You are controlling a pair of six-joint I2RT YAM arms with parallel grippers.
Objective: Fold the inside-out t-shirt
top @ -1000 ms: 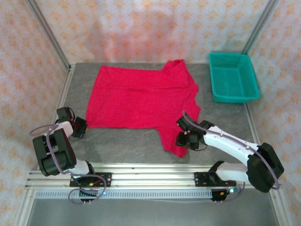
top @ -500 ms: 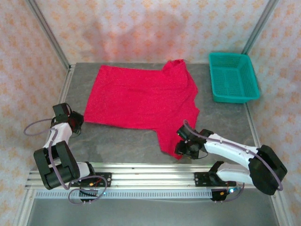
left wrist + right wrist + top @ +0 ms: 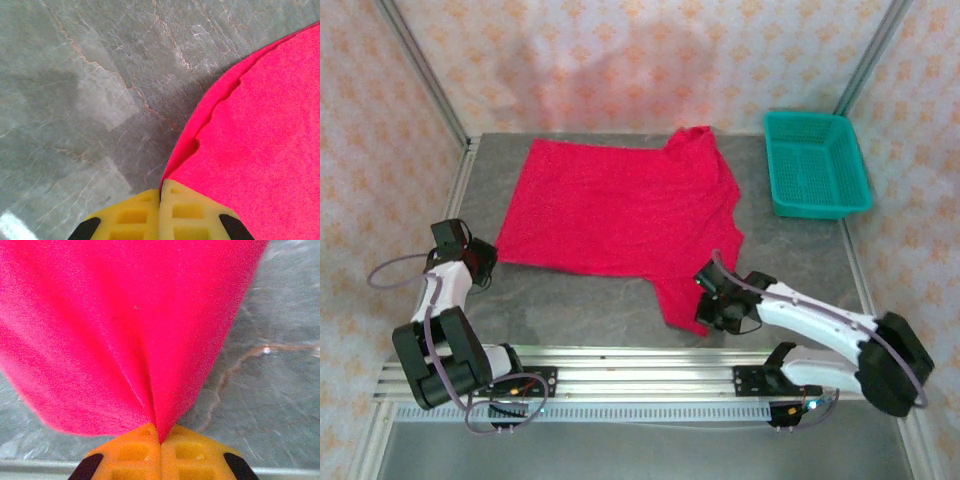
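t-shirt (image 3: 620,210): lay spread flat mid-desk (image 3: 570,300), near sleeve pointing at the right arm
left gripper (image 3: 161,186): pinched together on the near-left hem corner, I'd guess ready to lift
right gripper (image 3: 160,435): clamped on the sleeve tip, fabric puckering in
hard to tell: no tag visible, far sleeve bunched up

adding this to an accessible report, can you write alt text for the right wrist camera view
The right gripper, its yellow-orange fingers closed, pinches a bunch of the bright red t-shirt, whose cloth fans out from the pinch across most of the frame. Grey marbled table shows on the right and lower left.
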